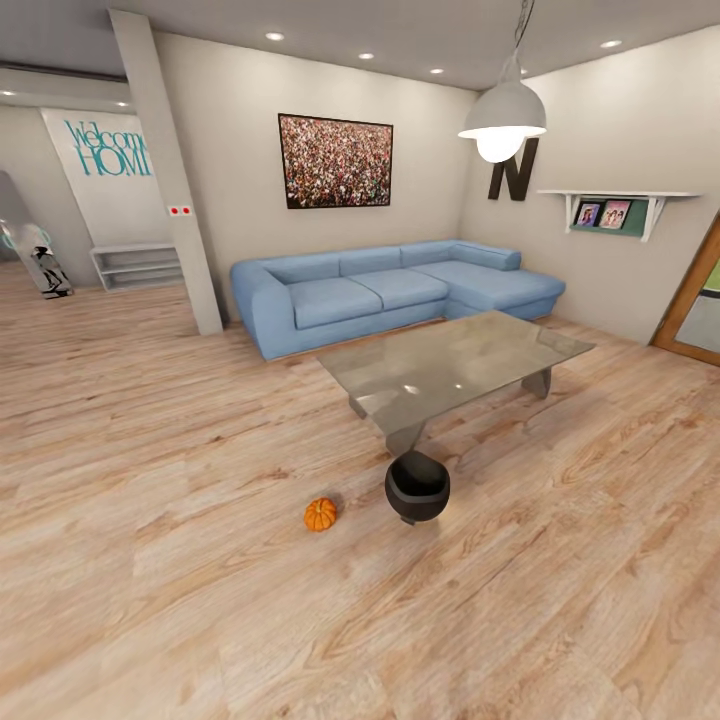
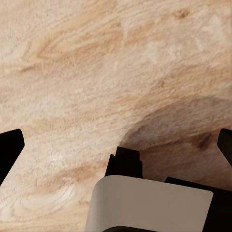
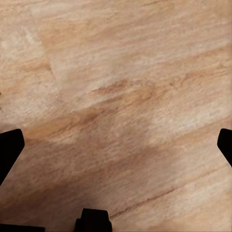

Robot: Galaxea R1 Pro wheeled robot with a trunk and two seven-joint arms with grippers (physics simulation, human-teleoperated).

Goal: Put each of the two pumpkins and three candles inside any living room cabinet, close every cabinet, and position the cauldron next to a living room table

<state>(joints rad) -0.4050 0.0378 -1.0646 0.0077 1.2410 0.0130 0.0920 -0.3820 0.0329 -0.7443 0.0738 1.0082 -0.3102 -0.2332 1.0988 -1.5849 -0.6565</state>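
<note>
One small orange pumpkin (image 1: pixel 320 514) lies on the wooden floor in the head view. Just to its right stands the black cauldron (image 1: pixel 417 487), upright, at the near corner of the glass-topped table (image 1: pixel 455 365). In the left wrist view my left gripper (image 2: pixel 116 145) is open, its dark fingertips (image 2: pixel 9 147) far apart at the frame edges with only floorboards between them. My right gripper (image 3: pixel 116 145) is likewise open over bare floor, its fingertips (image 3: pixel 9 145) spread wide. The candles and the cabinet are out of view.
A blue corner sofa (image 1: pixel 385 290) stands behind the table against the far wall. A white pillar (image 1: pixel 170 180) rises at the left, a pendant lamp (image 1: pixel 503 118) hangs over the table, and a door (image 1: pixel 695 300) is at the right edge. Open floor stretches in front.
</note>
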